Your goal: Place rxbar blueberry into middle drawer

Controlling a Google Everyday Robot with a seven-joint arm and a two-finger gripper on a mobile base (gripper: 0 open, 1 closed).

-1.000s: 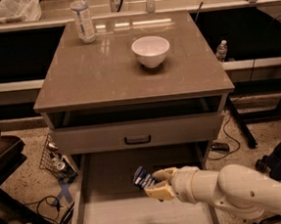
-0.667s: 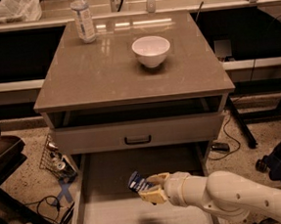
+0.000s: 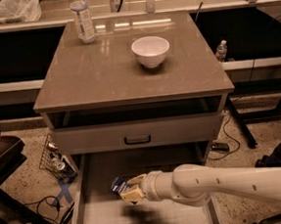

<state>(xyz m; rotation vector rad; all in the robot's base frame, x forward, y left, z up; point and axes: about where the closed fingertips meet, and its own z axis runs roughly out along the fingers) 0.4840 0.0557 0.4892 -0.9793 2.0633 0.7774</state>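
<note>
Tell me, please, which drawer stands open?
The low middle drawer, pulled out beneath the gripper holding the rxbar blueberry; the drawer with the dark bar handle above it is shut.

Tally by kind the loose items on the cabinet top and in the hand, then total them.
water bottle: 1, standing on the cabinet top
white bowl: 1, on the cabinet top
rxbar blueberry: 1, gripped by the hand above the open middle drawer
Total: 3

Cream gripper (image 3: 130, 191) above grey-beige middle drawer (image 3: 106, 220) grips dark-blue, white-marked rxbar blueberry (image 3: 118, 185).
</note>
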